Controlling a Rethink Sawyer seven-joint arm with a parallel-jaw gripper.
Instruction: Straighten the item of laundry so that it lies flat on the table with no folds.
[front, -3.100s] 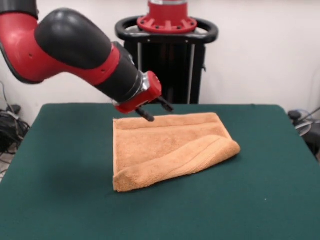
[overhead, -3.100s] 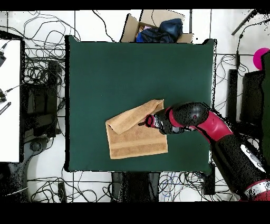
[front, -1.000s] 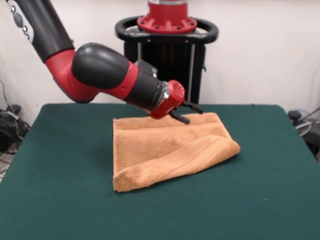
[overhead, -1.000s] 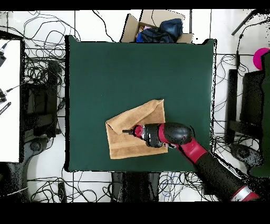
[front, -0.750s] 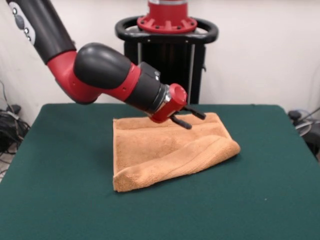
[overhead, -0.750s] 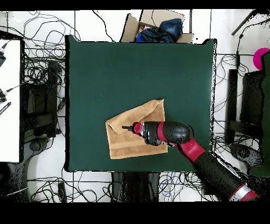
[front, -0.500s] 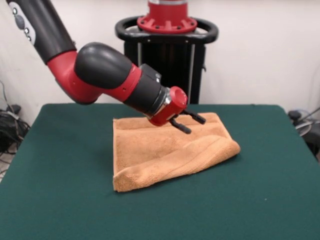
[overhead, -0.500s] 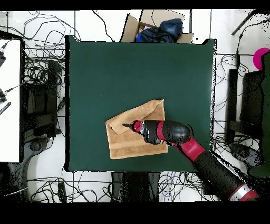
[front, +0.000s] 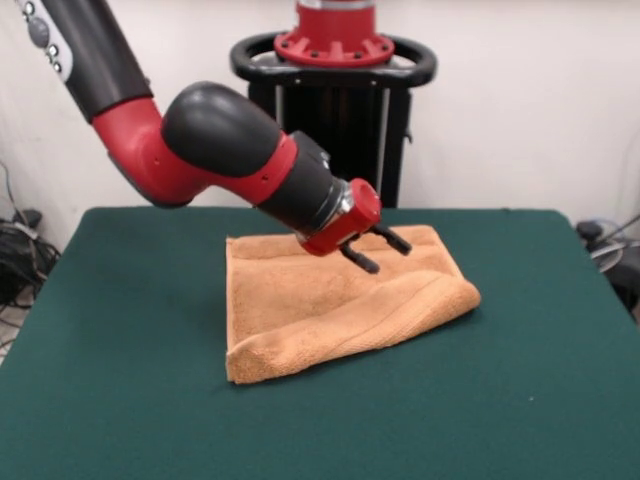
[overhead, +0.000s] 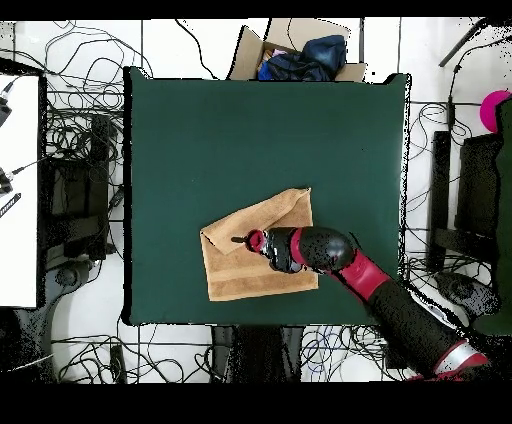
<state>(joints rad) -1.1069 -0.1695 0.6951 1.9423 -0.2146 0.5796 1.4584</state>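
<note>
The item of laundry (front: 320, 305) is an orange-tan towel lying near the middle of the dark green table (front: 120, 330). It is folded: a thick doubled flap (front: 400, 305) runs slantwise along its front right edge. My gripper (front: 388, 256) hangs above the right part of the towel's flap, tilted, open, with nothing between its fingers. In the overhead view the towel (overhead: 240, 278) lies in the lower middle of the table (overhead: 250, 140), its folded flap (overhead: 268, 213) slanting up to the right. There the gripper (overhead: 238, 240) is over the towel's middle left.
A cardboard box with dark clothes (overhead: 300, 50) stands just beyond the table's top edge in the overhead view. Cables cover the floor all round. A white desk (overhead: 18, 190) is at the left, a pink object (overhead: 495, 108) at the right.
The arm swung from over the towel's middle across to over the right part of its flap. Over the last second the gripper dropped a little closer to the cloth. The towel has not moved.
</note>
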